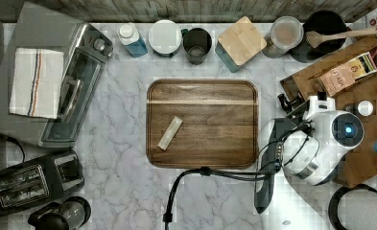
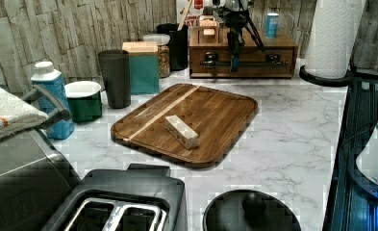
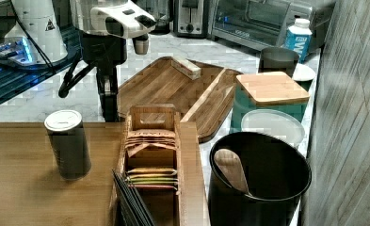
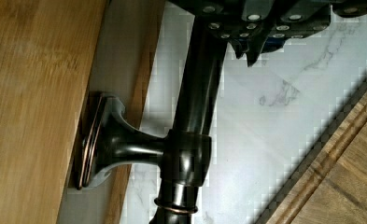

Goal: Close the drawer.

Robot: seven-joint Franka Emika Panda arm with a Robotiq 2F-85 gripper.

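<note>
White-grey marble makes up the table (image 1: 128, 158), and a rough plank wall runs along its far edge in the top view. Going from the top view's left: a toaster oven (image 1: 76, 81) with a striped towel (image 1: 35, 82) on it sits at the left edge, with a black toaster (image 1: 30, 182) below it near the bottom left corner. Along the far edge stand a bottle (image 1: 131, 39), a white-lidded bowl (image 1: 165, 37), a dark cup (image 1: 197, 45), a teal box (image 1: 240, 43) with a wooden lid, a jar (image 1: 284, 34) and a black pot (image 1: 324, 31) holding a wooden spoon. A wooden tray (image 1: 203, 123) lies mid-table with a small pale block (image 1: 170, 133) on it. At the right edge is a wooden cabinet (image 1: 368, 129); the drawer (image 2: 242, 57) in its front appears almost fully in, its black bar handle (image 4: 195, 107) facing the tray. The pincer (image 2: 233, 45) hangs at the handle's middle; its fingers are all but closed.
</note>
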